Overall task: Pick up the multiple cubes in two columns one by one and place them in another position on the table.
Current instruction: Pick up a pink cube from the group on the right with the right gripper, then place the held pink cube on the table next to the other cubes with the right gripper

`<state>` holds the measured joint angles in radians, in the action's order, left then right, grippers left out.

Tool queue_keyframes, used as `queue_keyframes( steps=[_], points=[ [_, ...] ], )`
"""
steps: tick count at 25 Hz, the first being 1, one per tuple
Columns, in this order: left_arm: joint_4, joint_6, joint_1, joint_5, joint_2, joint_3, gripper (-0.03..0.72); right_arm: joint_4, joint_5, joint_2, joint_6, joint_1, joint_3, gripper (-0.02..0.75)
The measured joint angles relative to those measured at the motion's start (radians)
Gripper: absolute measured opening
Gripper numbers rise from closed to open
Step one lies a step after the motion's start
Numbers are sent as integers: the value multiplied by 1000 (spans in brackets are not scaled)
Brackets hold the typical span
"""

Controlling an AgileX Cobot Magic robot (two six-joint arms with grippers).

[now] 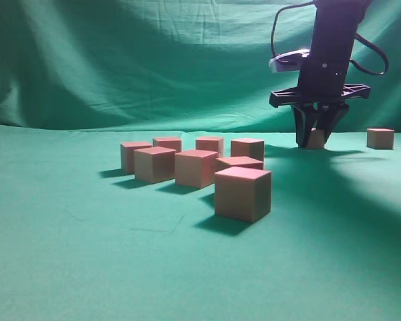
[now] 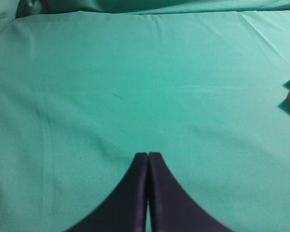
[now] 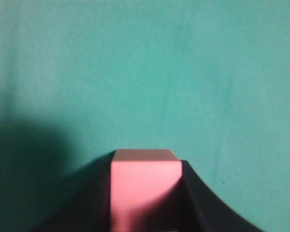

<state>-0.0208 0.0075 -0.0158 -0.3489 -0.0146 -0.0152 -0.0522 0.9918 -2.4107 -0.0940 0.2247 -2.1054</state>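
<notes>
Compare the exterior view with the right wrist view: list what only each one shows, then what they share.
Only the exterior view: the cluster of eight cubes mid-table, a lone cube at far right, the draped backdrop.
Only the right wrist view: the pink top face of the gripped cube close up, filling the space between the fingers.
Both: the right claw closed around that cube on the green table.
</notes>
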Motion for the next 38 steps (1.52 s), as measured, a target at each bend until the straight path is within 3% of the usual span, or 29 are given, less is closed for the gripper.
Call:
queue_keyframes(
  steps=[6,17,21,25,32,38],
  points=[
    [0,0,0,0,0,0,0,19,41,86,0,0,0,258],
    [0,0,0,0,0,0,0,209,257,469,2,0,1,258],
    [0,0,0,0,0,0,0,272,260,593,4,0,78,258],
    [0,0,0,0,0,0,0,355,264,736,-25,18,260,258],
    [0,0,0,0,0,0,0,373,198,895,-73,204,693,258],
    [0,0,0,0,0,0,0,376,38,908,-124,474,948,258]
  ],
)
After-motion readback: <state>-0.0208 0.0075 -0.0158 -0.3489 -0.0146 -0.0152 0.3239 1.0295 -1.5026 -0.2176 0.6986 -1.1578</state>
